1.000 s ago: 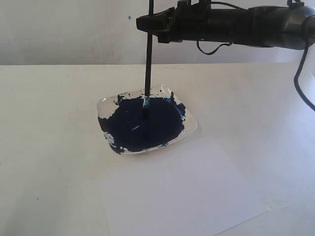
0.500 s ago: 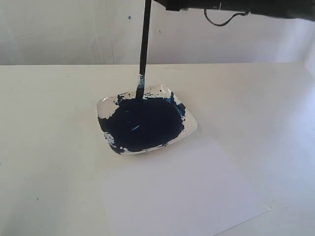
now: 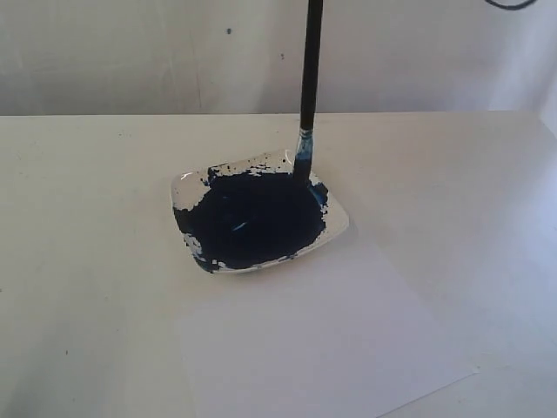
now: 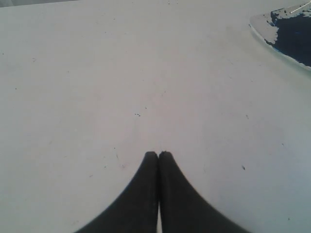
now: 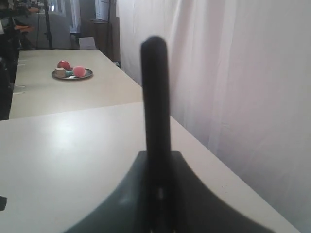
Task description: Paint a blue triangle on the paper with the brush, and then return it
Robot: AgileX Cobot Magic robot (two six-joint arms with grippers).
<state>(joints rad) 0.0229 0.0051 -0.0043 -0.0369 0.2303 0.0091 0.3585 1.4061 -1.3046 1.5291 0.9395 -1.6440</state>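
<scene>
Nearest in the exterior view lies the paper (image 3: pixel 331 348), flat on the white worktop (image 3: pixel 87 261), a little to the right. It is fully blank: no stroke of the blue triangle is on it, so the painting itself is not yet begun.

Just behind the paper, touching or almost touching its far edge, stands the dish (image 3: pixel 343 225). It is filled with the dark navy paint pool (image 3: pixel 257 218), and paint is smeared over its rim.

In line with the far right edge of the dish the brush (image 3: pixel 309 78) hangs upright. Its blue-stained bristle tip (image 3: pixel 302 165) shows against the rim, but I cannot tell if it touches the rim or is above it. The handle goes up out of the picture, so the arm is not seen there.

In the right wrist view the right claw (image 5: pixel 156 162) is clamped on the black handle, which rises straight between its jaws.

The left claw (image 4: pixel 158 156) has its jaws pressed together with nothing between them. It hangs over bare worktop, well apart from the dish.

My judgement: the brush is taken and seems loaded with paint. What is left is to carry it to the near side, over the paper, paint the three sides, and then return the brush.
</scene>
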